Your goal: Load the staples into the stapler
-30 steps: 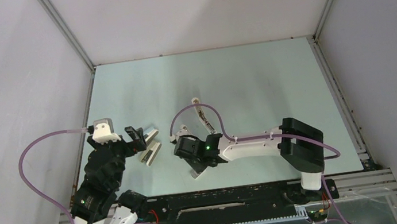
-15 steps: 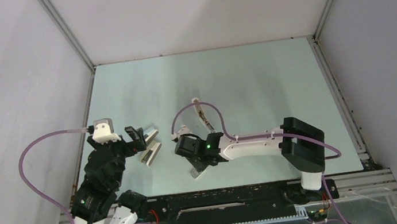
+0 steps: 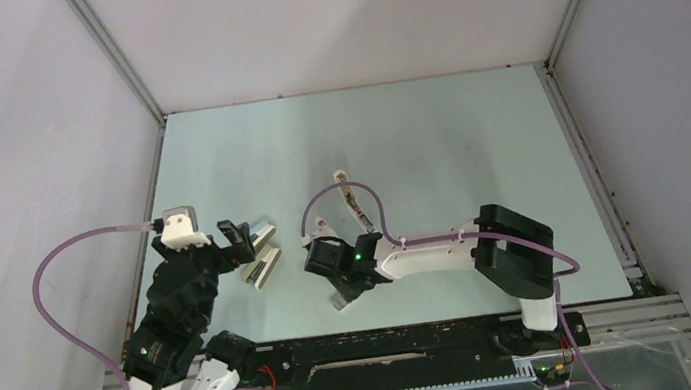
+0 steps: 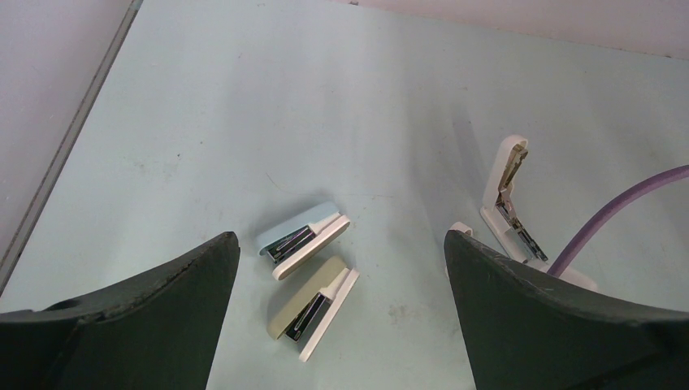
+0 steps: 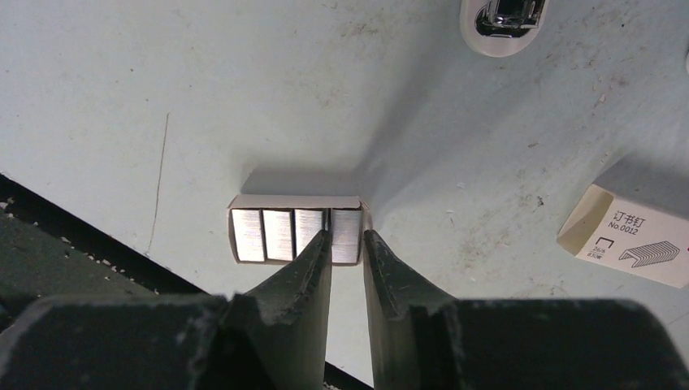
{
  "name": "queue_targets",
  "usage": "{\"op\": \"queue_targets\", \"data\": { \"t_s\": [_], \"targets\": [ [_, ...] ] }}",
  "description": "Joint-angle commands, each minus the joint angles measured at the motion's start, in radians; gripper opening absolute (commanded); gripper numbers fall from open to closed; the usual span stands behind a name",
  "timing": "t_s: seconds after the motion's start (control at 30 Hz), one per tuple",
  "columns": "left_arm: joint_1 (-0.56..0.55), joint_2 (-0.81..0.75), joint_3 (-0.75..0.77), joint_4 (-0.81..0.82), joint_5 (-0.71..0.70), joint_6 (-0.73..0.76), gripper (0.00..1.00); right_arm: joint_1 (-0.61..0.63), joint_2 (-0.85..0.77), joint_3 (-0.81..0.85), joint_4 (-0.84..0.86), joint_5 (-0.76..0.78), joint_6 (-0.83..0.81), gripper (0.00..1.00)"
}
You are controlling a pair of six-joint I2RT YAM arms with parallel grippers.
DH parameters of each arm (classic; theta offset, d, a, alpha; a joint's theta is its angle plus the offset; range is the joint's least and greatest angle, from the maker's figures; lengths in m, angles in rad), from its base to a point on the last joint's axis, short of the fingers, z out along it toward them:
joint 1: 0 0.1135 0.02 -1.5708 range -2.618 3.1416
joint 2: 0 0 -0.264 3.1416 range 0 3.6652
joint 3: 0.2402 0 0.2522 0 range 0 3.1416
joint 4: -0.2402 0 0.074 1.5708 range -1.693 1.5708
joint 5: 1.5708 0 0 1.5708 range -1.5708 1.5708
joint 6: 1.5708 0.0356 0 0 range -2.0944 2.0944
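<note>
The stapler [image 3: 350, 194] lies hinged open on the pale green table [image 3: 436, 143], roughly at its middle. Its two white arms are spread in a wide V and the dark metal channel [image 4: 513, 219] shows inside in the left wrist view. A purple cable [image 3: 322, 196] from the right arm loops over and around it. The staples [image 3: 339, 302] lie on the near side of the stapler, close to the table's front edge. In the right wrist view they [image 5: 294, 234] show as a row of shiny grey strips side by side in a shallow white tray. The right gripper [image 5: 348, 237] is down over them with its two dark fingers only narrowly apart. The end strip of the row sits in the slot between them, and the frames do not show whether the pads press on it. A small cream box [image 5: 630, 240] with a printed staple drawing lies just beside the staples, on the same side of the stapler. A rounded white tip [image 5: 502, 20] with bright metal in it shows at the top edge of that view. To the left of the stapler, well apart from it, two short closed staplers lie side by side, a pale blue one [image 4: 305, 238] and a cream one [image 4: 315, 302]. The left gripper [image 3: 236, 240] hangs just beyond them, still farther left of the stapler. Its jaws are spread wide and hold nothing, and both short staplers show in the gap between its fingers [image 4: 146, 321].
</note>
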Motion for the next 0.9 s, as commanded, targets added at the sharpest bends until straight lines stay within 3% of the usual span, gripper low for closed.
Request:
{"op": "queue_targets", "data": {
  "t_s": [0.0, 0.23, 0.53, 0.87],
  "targets": [
    [0.009, 0.008, -0.004, 0.034, 0.010, 0.011, 1.00, -0.005, 0.013, 0.031, 0.005, 0.011, 0.021, 0.24],
    [0.009, 0.008, -0.004, 0.033, 0.010, 0.011, 1.00, -0.006, 0.031, 0.032, -0.007, 0.023, 0.032, 0.24],
    [0.009, 0.008, -0.004, 0.031, 0.009, 0.011, 1.00, -0.012, 0.031, 0.031, -0.027, 0.055, 0.045, 0.14],
    [0.009, 0.010, -0.004, 0.031, 0.009, 0.011, 0.99, -0.011, 0.060, 0.042, -0.019, 0.034, 0.046, 0.21]
  ]
}}
